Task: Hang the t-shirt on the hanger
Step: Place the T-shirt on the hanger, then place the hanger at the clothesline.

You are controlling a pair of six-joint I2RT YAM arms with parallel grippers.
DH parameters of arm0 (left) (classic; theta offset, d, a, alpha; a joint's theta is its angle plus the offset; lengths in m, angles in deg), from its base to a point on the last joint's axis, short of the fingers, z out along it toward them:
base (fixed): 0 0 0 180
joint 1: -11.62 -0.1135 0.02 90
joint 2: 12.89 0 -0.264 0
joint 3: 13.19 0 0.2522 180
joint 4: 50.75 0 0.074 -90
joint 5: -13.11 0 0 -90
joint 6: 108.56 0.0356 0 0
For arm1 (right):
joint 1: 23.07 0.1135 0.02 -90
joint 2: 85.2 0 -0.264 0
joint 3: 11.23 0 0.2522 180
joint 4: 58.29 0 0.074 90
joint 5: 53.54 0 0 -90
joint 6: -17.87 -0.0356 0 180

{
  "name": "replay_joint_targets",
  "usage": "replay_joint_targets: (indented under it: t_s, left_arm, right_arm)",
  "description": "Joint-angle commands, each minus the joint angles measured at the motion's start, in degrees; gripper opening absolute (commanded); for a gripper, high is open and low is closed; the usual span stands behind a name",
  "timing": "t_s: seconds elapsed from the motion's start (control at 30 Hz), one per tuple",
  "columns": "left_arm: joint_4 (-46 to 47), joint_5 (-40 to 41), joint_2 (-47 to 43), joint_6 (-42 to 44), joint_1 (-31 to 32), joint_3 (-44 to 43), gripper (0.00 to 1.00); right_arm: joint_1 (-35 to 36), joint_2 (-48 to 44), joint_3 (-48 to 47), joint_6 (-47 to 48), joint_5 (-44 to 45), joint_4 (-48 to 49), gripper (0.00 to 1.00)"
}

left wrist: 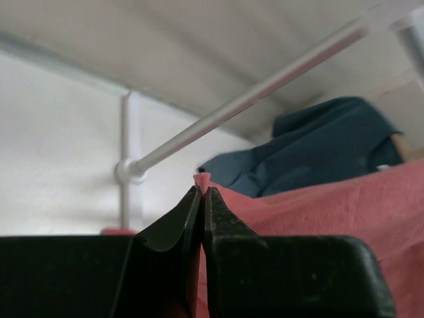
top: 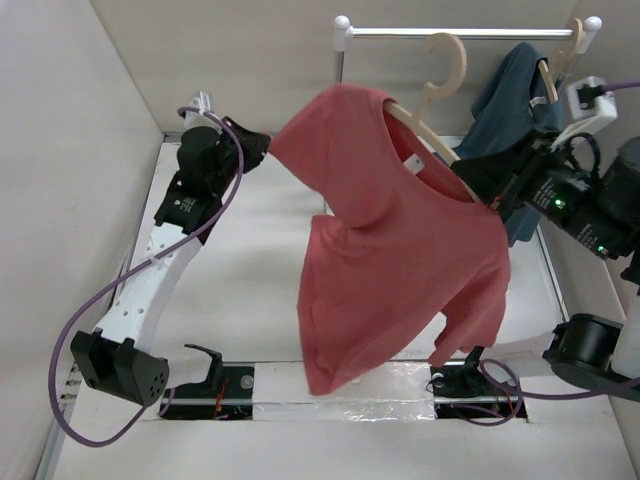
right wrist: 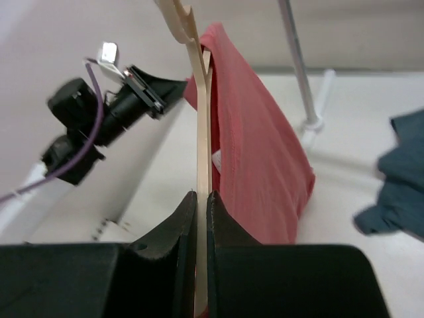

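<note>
The coral-red t-shirt (top: 400, 280) hangs in the air over the table, draped on the pale wooden hanger (top: 432, 100), whose hook sticks up out of the collar. My left gripper (top: 262, 150) is shut on the shirt's left sleeve edge; a red tip of cloth (left wrist: 201, 179) shows between its jaws. My right gripper (top: 488, 195) is shut on the hanger's right arm; the thin wooden bar (right wrist: 203, 132) runs between its jaws, with the t-shirt (right wrist: 258, 152) beside it.
A metal clothes rail (top: 460, 32) stands at the back. A dark teal shirt (top: 515, 100) hangs from it on a second wooden hanger (top: 568, 50), close behind my right arm. White walls close in the left and right sides.
</note>
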Motion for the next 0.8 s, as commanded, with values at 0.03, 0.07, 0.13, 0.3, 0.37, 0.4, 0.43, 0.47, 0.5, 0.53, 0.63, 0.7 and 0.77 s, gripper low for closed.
replay_joint_targets:
  t_s: [0.03,0.07,0.13,0.3,0.37,0.4,0.43,0.47,0.5,0.53,0.63,0.7,0.77]
  left_arm:
    - [0.49,-0.04,-3.00,3.59,0.15,-6.97,0.00]
    - [0.04,0.05,-2.82,4.03,-0.89,-4.97,0.00]
    - [0.38,-2.05,-2.38,3.51,-2.83,-1.45,0.00]
    - [2.49,-2.76,-1.85,2.72,-2.84,3.05,0.00]
    - [2.67,-2.76,-1.59,2.81,-2.14,1.48,0.00]
    - [2.15,-2.76,-1.07,3.33,-1.27,-0.10,0.00]
    - [1.62,-2.76,-0.71,3.34,-1.26,-0.11,0.00]
    - [1.27,-2.85,-0.62,4.29,-0.47,-1.51,0.09]
    - [0.75,-3.63,-0.54,4.56,-0.47,-2.04,0.27]
    - [0.39,-4.16,-0.62,5.00,-0.47,-2.31,0.33]
    - [-0.49,-4.69,-2.98,5.62,-0.47,-1.96,0.45]
    - [-0.66,-6.00,-4.74,5.36,-0.47,-0.65,0.46]
    - [-0.67,-7.41,-7.29,5.18,-0.47,0.41,0.45]
  right_arm:
    - [-0.52,-8.93,21.24,-0.12,0.17,10.59,0.00]
    - [-1.21,-11.87,28.91,-1.01,-0.96,13.84,0.00]
    - [-3.49,-16.36,38.27,-1.63,-1.40,17.92,0.00]
    - [-14.56,-14.63,29.63,3.63,-4.48,12.75,0.00]
    - [-16.42,-12.18,24.96,5.66,-4.74,11.25,0.00]
    - [-16.95,-11.64,22.86,6.10,-5.18,10.72,0.00]
    - [-17.74,-11.63,22.75,6.10,-5.36,10.80,0.00]
    - [-17.74,-11.63,23.18,6.10,-5.45,11.24,0.00]
    - [-17.74,-12.07,24.32,6.10,-5.36,11.94,0.00]
    - [-18.35,-12.25,24.85,6.10,-5.45,12.20,0.00]
    - [-19.58,-12.51,26.34,6.80,-3.96,12.73,0.00]
    - [-20.99,-12.16,26.09,7.50,-2.91,12.91,0.00]
    - [-22.65,-11.46,26.43,8.73,-0.98,14.83,0.00]
